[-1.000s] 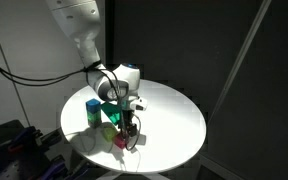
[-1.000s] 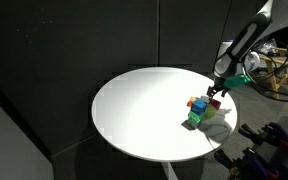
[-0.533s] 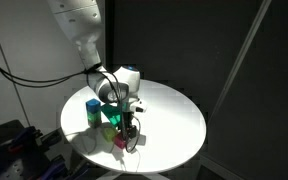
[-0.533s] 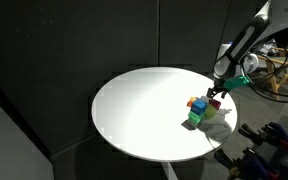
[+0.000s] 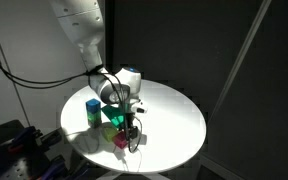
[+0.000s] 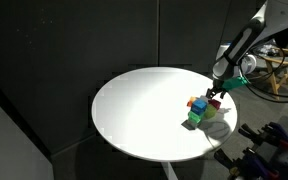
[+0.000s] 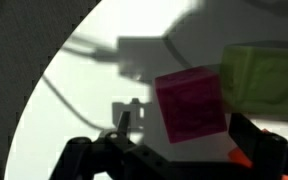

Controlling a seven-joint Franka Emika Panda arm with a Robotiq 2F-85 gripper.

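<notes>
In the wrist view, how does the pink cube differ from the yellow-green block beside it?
The pink cube is magenta, while the yellow-green block is pale lime. The pink cube shows whole and sits slightly turned; the yellow-green block is cut off by the picture's right edge. Both rest on the white table.

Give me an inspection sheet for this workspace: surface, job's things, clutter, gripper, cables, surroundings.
Surface: round white table, bare apart from the blocks.
Job's things: magenta block beside a yellow-green block, clustered with a blue block and a green block.
Clutter: clamps on a dark stand beside the table.
Gripper: gripper open, low over the cluster, magenta block just ahead of its fingers; no contact visible.
Cables: black cables running to the arm and down in front of its hand.
Surroundings: black backdrop.
</notes>
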